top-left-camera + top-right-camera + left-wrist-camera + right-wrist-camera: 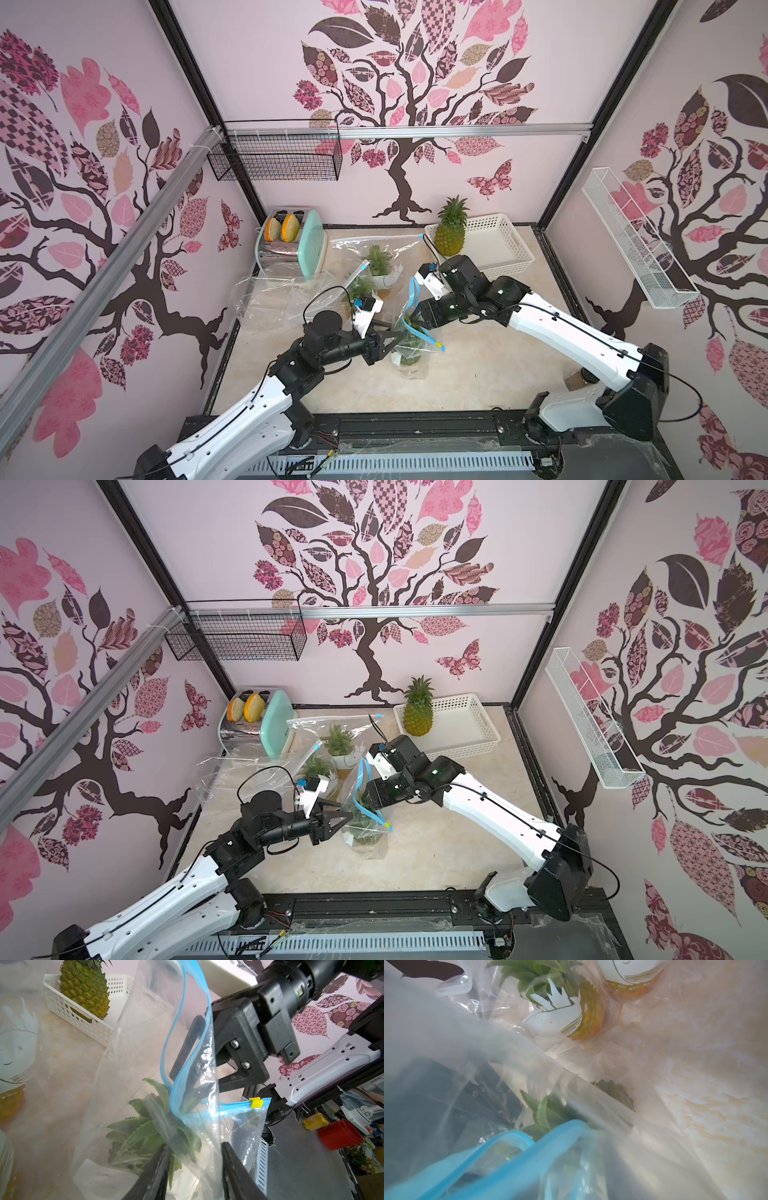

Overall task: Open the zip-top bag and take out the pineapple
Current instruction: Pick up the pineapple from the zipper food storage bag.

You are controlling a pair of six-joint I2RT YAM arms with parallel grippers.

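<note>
Zip-top bag (409,361) standing unzipped mid-table, pineapple (135,1136) sitting inside it (only the leafy crown showing), left gripper (195,1147) at its 9 o'clock, right gripper (195,1076) at 2 o'clock, both holding jaws parted astride loose film, clamping nothing.

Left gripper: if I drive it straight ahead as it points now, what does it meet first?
The zip-top bag: its clear film lies between the parted fingers of the left gripper. Probably pineapple leaves just behind; depth unclear.
</note>
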